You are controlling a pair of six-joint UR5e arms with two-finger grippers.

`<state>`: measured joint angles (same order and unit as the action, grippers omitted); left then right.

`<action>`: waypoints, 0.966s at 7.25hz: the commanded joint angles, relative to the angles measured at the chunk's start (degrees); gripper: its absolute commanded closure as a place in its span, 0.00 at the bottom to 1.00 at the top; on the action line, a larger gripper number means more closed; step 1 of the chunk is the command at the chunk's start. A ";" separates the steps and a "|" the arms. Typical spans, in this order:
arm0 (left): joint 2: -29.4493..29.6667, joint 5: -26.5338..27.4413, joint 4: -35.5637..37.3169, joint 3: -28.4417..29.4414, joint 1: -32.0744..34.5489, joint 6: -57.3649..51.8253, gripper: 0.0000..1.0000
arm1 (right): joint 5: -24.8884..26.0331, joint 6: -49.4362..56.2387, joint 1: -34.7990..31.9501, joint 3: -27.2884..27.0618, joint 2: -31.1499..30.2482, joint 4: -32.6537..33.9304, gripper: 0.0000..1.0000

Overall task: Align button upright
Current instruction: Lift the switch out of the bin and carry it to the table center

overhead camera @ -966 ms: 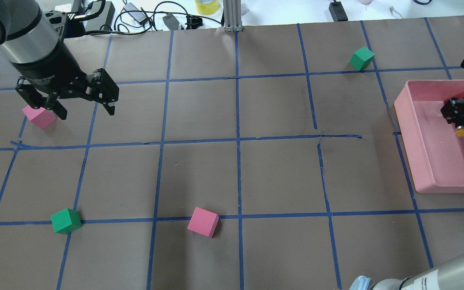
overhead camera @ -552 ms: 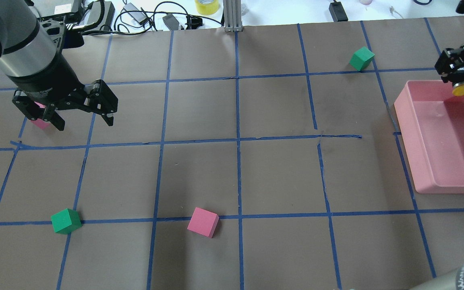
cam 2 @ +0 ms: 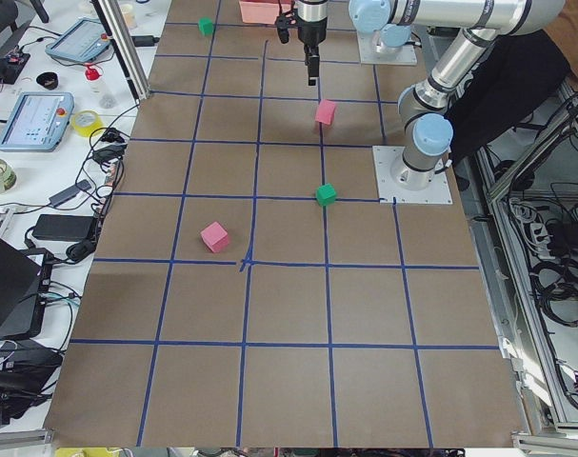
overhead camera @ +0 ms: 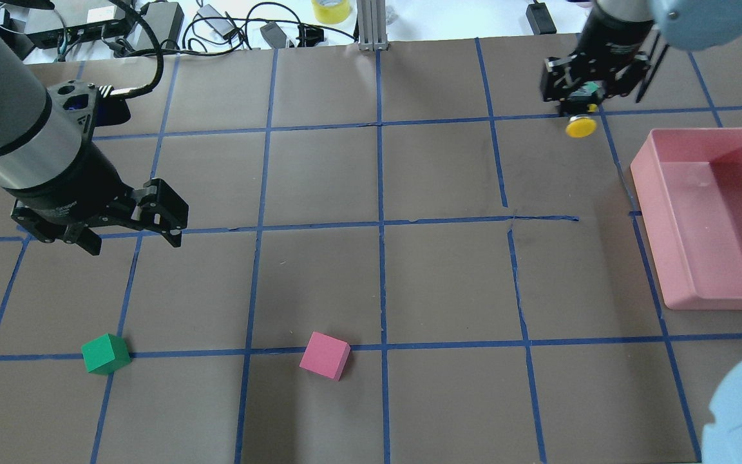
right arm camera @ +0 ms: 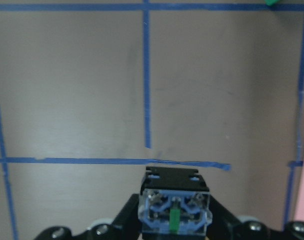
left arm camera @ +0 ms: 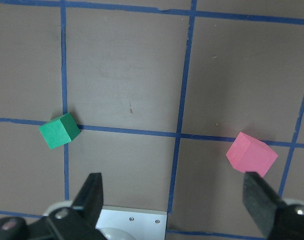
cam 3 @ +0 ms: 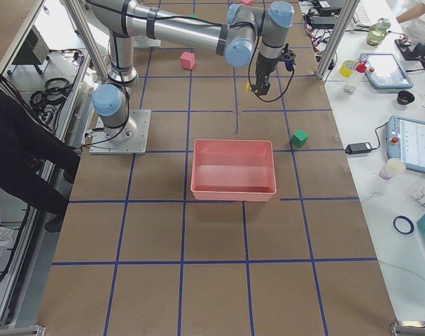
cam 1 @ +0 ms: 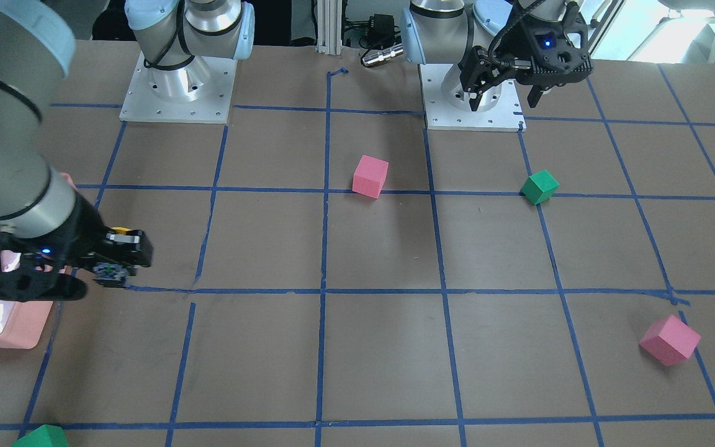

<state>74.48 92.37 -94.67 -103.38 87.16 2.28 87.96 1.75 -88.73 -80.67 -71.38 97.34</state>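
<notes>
My right gripper (overhead camera: pixel 576 106) is shut on the button (overhead camera: pixel 581 127), held above the table left of the pink bin (overhead camera: pixel 651 212). The button's round yellow cap sticks out below the fingers in the overhead view. In the right wrist view its whitish base block (right arm camera: pixel 174 212) faces the camera and the cap is hidden. The front view shows the right gripper (cam 1: pixel 118 261) with a sliver of yellow cap (cam 1: pixel 123 231). My left gripper (overhead camera: pixel 131 240) is open and empty above bare table at the left, and it also shows in the front view (cam 1: pixel 503 100).
A green cube (overhead camera: pixel 105 354) and a pink cube (overhead camera: pixel 324 355) lie near the table's front. Another pink cube (cam 1: pixel 670 339) sits at the far left, and another green cube (cam 3: pixel 300 138) near the bin. Cables and tape lie beyond the table's far edge.
My right gripper has carried the button up out of the pink bin and leftward over the table. My left gripper has moved toward the table's front, away from the far pink cube.
</notes>
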 commanded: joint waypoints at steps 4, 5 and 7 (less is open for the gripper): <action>-1.62 -0.08 8.83 -9.35 0.64 -0.17 0.00 | -2.36 -23.01 -20.86 -6.75 10.81 23.18 1.00; -1.27 0.00 18.02 -14.52 3.17 0.01 0.00 | -2.36 -22.15 -20.96 -8.43 12.31 27.07 1.00; -0.83 0.62 27.23 -20.61 5.82 0.62 0.00 | -1.66 -18.39 -22.28 -9.07 14.95 29.90 1.00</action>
<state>73.39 92.66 -72.72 -120.43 91.52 2.67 85.85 -18.89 -110.43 -89.15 -57.91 124.73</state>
